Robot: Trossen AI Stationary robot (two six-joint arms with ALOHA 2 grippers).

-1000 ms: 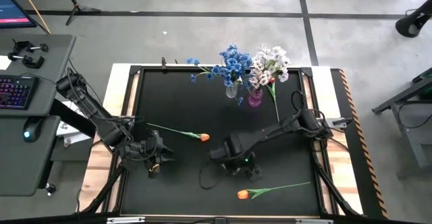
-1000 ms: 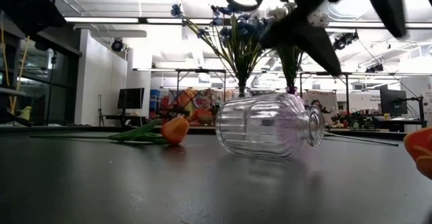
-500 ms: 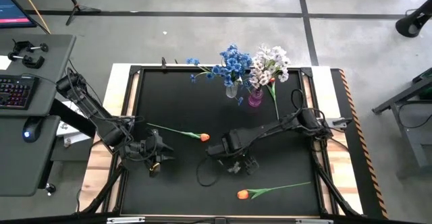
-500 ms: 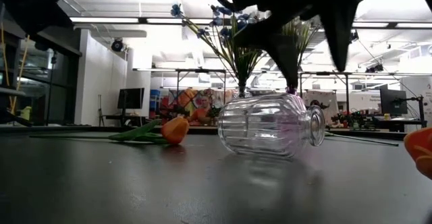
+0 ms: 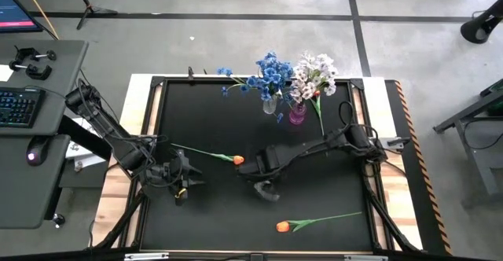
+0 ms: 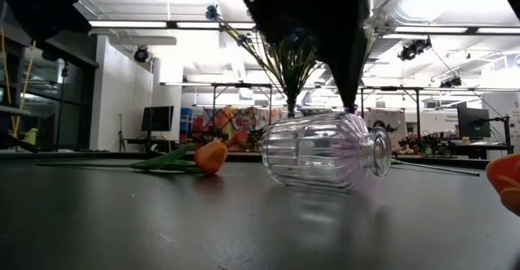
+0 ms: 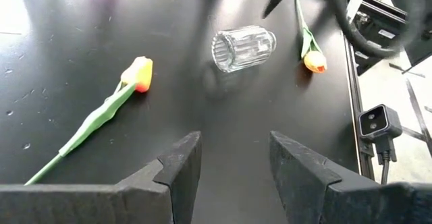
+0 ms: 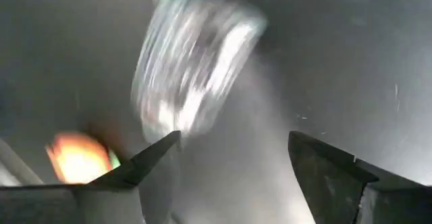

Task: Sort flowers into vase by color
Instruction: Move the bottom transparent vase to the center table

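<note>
A clear ribbed vase lies on its side on the black table, mouth toward the low view's right; the left wrist view shows the vase too. My right gripper hangs open above it, pointing down, and the blurred vase lies beyond its fingers. Two orange tulips lie flat: one tulip left of my right gripper, the other tulip near the front edge. My left gripper stands open at the table's left, aimed at the vase.
At the far edge a clear vase holds blue flowers, and a pink vase beside it holds white flowers. A green stem lies just right of the pink vase. A raised frame borders the table.
My right gripper has rolled about its downward axis and shifted a little toward the table's left and far edges, staying above the lying vase. The vase and both tulips have stayed where they were.
</note>
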